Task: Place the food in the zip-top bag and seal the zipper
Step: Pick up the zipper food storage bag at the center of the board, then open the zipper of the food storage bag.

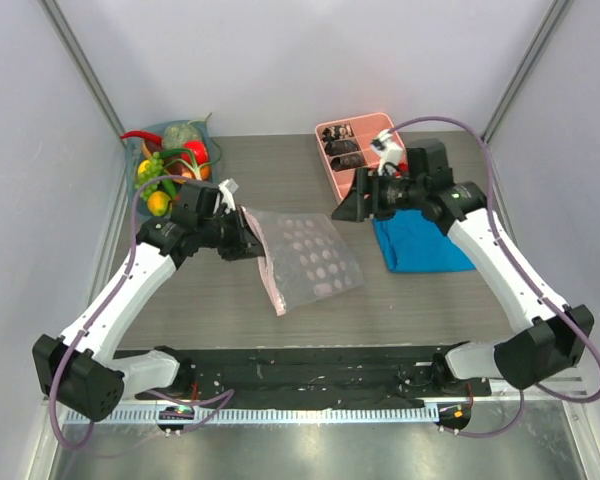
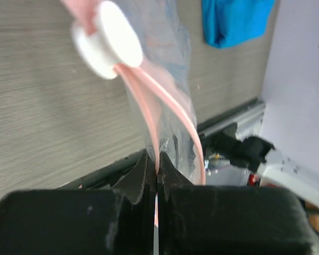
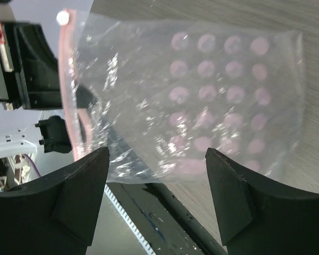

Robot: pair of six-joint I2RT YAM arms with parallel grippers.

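The zip-top bag (image 1: 310,258), clear with pink dots, hangs over mid-table, held up by my left gripper. My left gripper (image 1: 248,240) is shut on the pink zipper strip (image 2: 158,114) at the bag's mouth; the white slider tab (image 2: 107,40) sits at the strip's far end. The bag also fills the right wrist view (image 3: 202,101). My right gripper (image 1: 344,206) is open and empty, hovering above the bag's far right corner. The food (image 1: 172,160) is piled at the back left: red chili, green cabbage, tomato, orange, grapes.
A pink divided tray (image 1: 355,150) stands at the back right, partly under my right arm. A blue folded cloth (image 1: 420,245) lies right of the bag, and shows in the left wrist view (image 2: 231,21). A black rail (image 1: 300,365) runs along the near edge.
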